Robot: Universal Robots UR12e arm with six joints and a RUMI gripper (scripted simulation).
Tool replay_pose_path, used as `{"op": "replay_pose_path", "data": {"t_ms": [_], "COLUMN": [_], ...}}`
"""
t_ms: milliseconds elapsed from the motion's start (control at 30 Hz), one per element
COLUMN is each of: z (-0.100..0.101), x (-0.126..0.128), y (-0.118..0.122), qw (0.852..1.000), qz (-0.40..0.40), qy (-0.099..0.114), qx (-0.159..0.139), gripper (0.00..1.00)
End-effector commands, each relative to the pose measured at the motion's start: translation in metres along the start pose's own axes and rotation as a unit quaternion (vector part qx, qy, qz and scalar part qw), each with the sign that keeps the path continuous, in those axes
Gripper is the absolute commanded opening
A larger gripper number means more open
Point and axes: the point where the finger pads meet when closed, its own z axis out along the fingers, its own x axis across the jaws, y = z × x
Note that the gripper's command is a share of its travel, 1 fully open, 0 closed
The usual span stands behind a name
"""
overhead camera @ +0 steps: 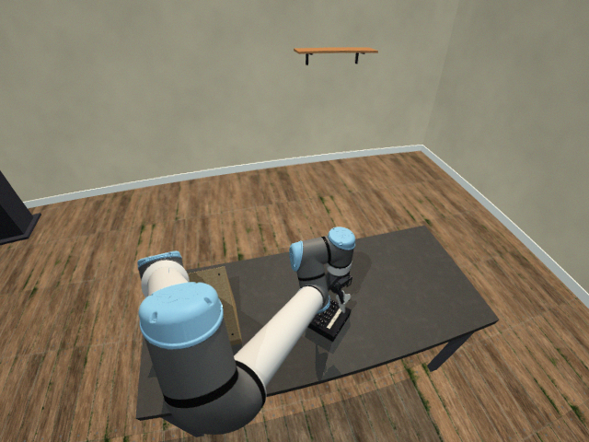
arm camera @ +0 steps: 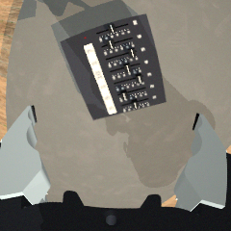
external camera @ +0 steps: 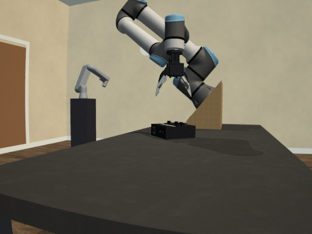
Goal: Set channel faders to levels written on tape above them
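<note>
Faders (arm camera: 126, 71) on the desk (arm camera: 77, 58) look untouched, since the gripper (external camera: 173, 87) hangs wide open, empty, well above.

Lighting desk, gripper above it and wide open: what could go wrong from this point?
1. The faders sit in close rows, so the wide open gripper may nudge a neighbouring cap when it comes down.
2. The tape strip is too small to read from this height; a level could be misjudged.
3. The lighting desk lies loose on the table and may slide under a sideways push.
</note>
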Motion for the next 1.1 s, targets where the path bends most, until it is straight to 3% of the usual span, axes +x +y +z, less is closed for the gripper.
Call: {"op": "replay_pose_path", "data": {"t_ms": [0, 500, 1067], "z": [-0.0053, -0.0122, -0.0131], "x": [-0.0011, -0.0027, -0.0029], "y": [0.0011, 0.0027, 0.003], "qw": [0.997, 0.985, 0.982], "qz": [0.076, 0.175, 0.188], "qy": [0.002, 0.004, 0.004], "qx": [0.008, 0.008, 0.009], "gripper": [1.0, 1.0, 1.0]}}
